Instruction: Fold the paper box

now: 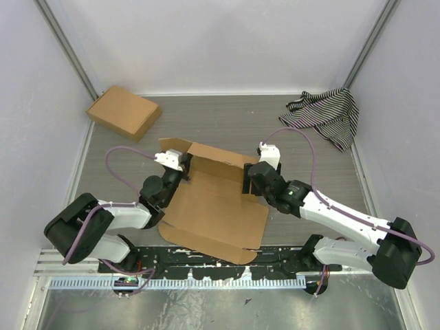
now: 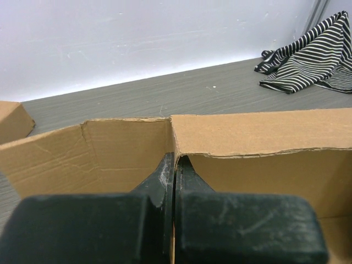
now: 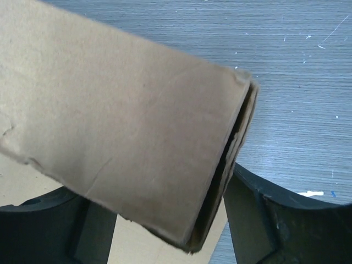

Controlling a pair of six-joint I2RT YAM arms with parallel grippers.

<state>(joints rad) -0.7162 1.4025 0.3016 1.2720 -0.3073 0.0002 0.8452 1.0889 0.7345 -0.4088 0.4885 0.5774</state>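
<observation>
The paper box [image 1: 213, 206] is a brown cardboard sheet lying mid-table, with its far wall and side flaps raised. My left gripper [image 1: 184, 170] is at its far left corner. In the left wrist view the gripper [image 2: 175, 160] is shut on the upright edge where two cardboard walls [image 2: 258, 135] meet. My right gripper [image 1: 246, 180] is at the box's right side. In the right wrist view it [image 3: 165, 201] is open, with a doubled-over side flap [image 3: 126, 126] between its wide-apart fingers [image 3: 258, 220].
A second, fully formed brown box [image 1: 124, 112] lies at the far left corner and shows in the left wrist view [image 2: 11, 121]. A black-and-white striped cloth [image 1: 326, 115] lies at the far right, also in the left wrist view [image 2: 308, 55]. White walls enclose the table.
</observation>
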